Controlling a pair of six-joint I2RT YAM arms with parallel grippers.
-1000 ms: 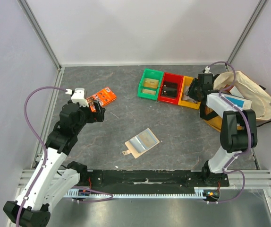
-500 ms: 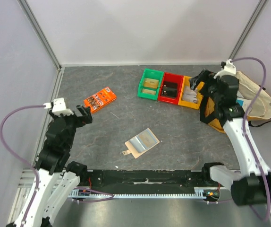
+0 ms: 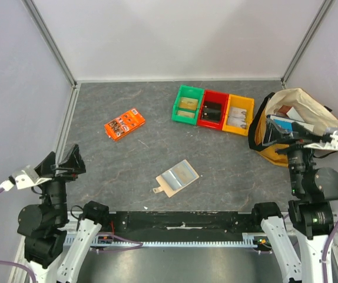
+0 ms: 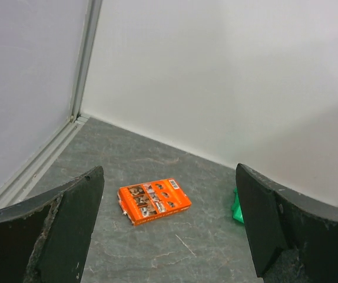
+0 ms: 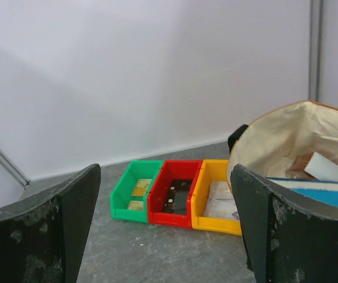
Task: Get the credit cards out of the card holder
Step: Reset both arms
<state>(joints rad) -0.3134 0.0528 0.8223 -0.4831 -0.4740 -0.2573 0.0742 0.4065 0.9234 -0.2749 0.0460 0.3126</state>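
Note:
The card holder lies unfolded on the grey table, silvery-grey and tan inside, with its little tab toward the near edge. I cannot make out any card in it. Whitish credit cards lie in the yellow bin. My left gripper hangs open and empty at the near left, aimed at the far wall. My right gripper is open and empty at the near right, beside the bag. Both are well away from the card holder, which neither wrist view shows.
An orange flat packet lies at the back left. A green bin with gold cards and a red bin with dark cards stand beside the yellow one. A beige bag sits far right.
Both arms rose and moved out toward the side walls, the left from the orange packet and the right from the yellow bin. The right gripper's jaws went from partly closed to wide open.

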